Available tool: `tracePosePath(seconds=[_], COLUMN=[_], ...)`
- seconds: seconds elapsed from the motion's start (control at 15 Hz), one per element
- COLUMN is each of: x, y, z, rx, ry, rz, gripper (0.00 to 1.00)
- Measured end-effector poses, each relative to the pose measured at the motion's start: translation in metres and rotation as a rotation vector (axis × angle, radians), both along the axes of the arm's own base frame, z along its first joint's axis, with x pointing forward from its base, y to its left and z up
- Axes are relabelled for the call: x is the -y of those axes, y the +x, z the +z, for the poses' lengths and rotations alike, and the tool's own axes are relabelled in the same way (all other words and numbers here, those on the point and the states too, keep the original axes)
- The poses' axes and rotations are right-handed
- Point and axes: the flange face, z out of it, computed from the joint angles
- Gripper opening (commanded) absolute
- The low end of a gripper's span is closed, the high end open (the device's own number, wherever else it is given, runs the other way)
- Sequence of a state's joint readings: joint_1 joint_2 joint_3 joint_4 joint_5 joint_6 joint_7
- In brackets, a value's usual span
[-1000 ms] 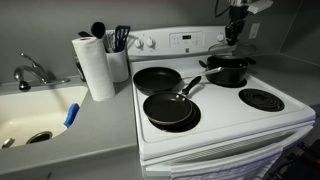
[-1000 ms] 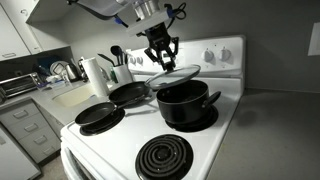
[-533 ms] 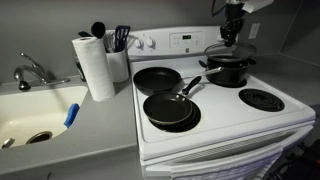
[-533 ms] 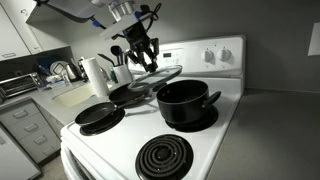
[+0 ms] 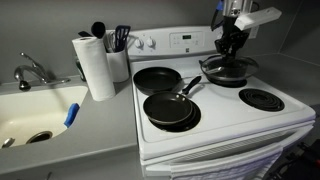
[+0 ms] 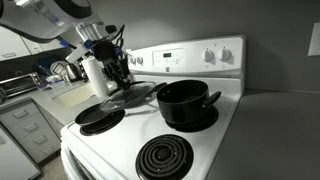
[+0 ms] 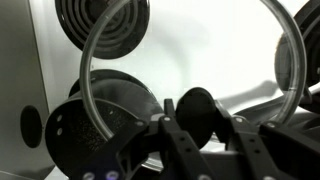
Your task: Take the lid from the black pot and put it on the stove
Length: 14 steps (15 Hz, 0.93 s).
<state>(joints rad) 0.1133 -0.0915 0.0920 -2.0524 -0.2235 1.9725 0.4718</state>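
Grey kitchen walls back a white stove (image 5: 225,128). Over it the gripper (image 7: 198,128) is pinched narrowly onto the small dark knob (image 7: 195,108) of the lid (image 6: 130,97), holding the round glass clear of the cooktop. In an exterior view the lid hangs tilted above two shallow black pans (image 6: 100,116), beside the open pot (image 6: 185,103). The wrist view shows the grip on the knob, the lid's metal rim and a coil burner (image 7: 100,20) beneath.

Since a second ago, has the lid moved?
Yes: in an exterior view the lid went sideways off the black pot, lower, toward the frying pans.
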Motion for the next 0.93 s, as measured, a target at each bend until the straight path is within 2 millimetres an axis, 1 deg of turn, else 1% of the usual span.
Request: tracePosePath(seconds=[0.13,0.33,0.47,0.6,0.73,0.93], x=[-0.005,-0.005,-0.004,-0.003,-0.003,-0.002], y=[-0.016,-0.036,-0.044,-0.049,-0.053,-0.055], z=[-0.016,-0.045,-0.064,-0.078,-0.086,-0.091], rx=[0.043,0.122,0.168,0.187,0.194,0.2], ry=[0.024,0.076,0.117,0.14,0.151,0.159], rz=[-0.06,-0.145,-0.178,-0.183,-0.184,-0.185], gripper=[0.14,0.14,0.14,0.14,0.14,0.14])
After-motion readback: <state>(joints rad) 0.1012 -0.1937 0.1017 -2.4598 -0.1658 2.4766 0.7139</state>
